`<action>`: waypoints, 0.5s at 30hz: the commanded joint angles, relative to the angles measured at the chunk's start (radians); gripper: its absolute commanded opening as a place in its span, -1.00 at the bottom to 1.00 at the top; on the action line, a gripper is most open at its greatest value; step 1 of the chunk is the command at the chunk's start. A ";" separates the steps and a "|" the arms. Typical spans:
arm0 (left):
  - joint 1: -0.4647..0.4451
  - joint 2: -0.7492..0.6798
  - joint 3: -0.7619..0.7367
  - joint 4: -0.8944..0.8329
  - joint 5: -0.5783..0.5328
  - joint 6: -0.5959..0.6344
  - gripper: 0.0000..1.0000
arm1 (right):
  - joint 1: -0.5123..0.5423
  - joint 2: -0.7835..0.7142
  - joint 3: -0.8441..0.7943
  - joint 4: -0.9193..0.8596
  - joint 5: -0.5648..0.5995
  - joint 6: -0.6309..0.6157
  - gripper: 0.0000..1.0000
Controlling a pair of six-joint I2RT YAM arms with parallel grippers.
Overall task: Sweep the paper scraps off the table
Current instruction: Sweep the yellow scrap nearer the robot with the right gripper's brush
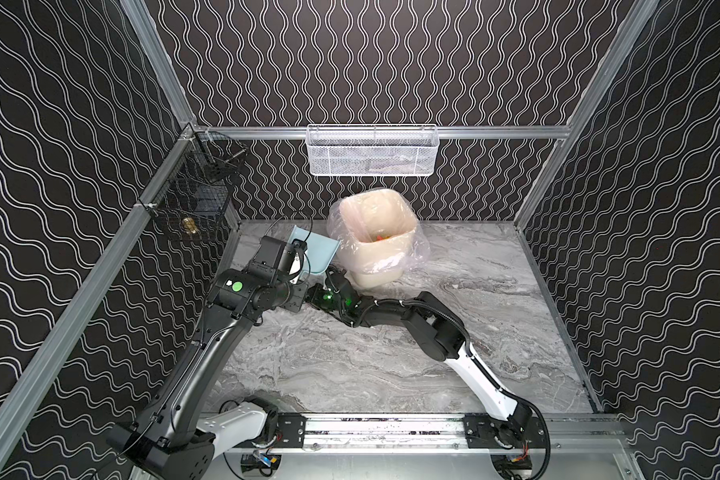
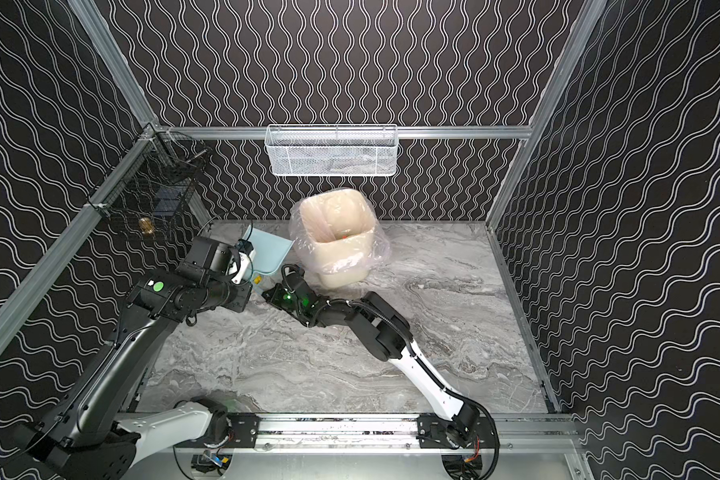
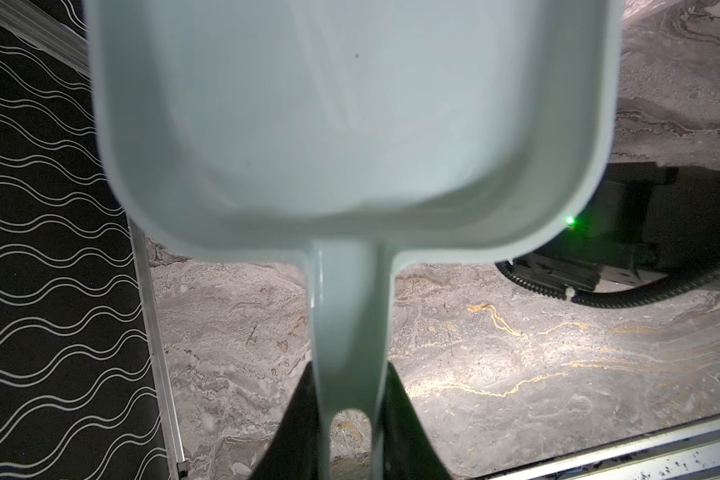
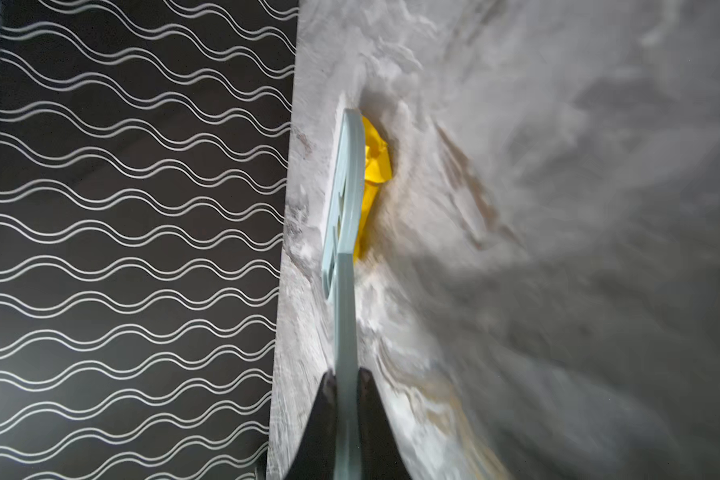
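We see one crumpled yellow paper scrap [image 4: 377,166] on the grey-and-white marble table [image 4: 558,249], lying against one side of the head of the pale blue plastic brush [image 4: 344,199], its long axis parallel to that head. Our right gripper [image 4: 346,374], the nearer, clamps the brush handle; our left gripper [image 3: 350,374] pinches the handle of the empty pale blue plastic dustpan [image 3: 350,124], close by

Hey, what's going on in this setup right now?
Two robot arms are sweeping up paper. The left tool grips an empty pale blue dustpan by its handle, beside the lined bin. The right tool is shut on a brush, its head against a yellow paper scrap on the table. Some coloured scraps already lie in the bin.
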 commanded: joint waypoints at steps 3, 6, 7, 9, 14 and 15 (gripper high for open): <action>0.002 -0.001 0.000 0.017 0.023 -0.002 -1.00 | 0.002 -0.144 -0.185 -0.052 -0.023 0.026 -1.00; 0.002 -0.008 -0.004 0.017 0.027 -0.007 -1.00 | 0.001 -0.250 -0.327 -0.085 -0.030 0.018 -1.00; 0.002 -0.011 -0.006 0.016 0.031 -0.006 -1.00 | 0.003 -0.279 -0.377 -0.097 -0.031 0.014 -1.00; 0.002 -0.018 -0.012 0.017 0.038 -0.014 -1.00 | 0.002 -0.359 -0.482 -0.118 -0.033 0.021 -1.00; 0.002 -0.012 -0.003 0.016 0.064 -0.015 -1.00 | 0.002 -0.568 -0.695 -0.239 -0.029 0.005 -1.00; 0.002 -0.008 0.000 0.016 0.071 -0.011 -1.00 | 0.003 -0.617 -0.740 -0.279 -0.030 -0.002 -1.00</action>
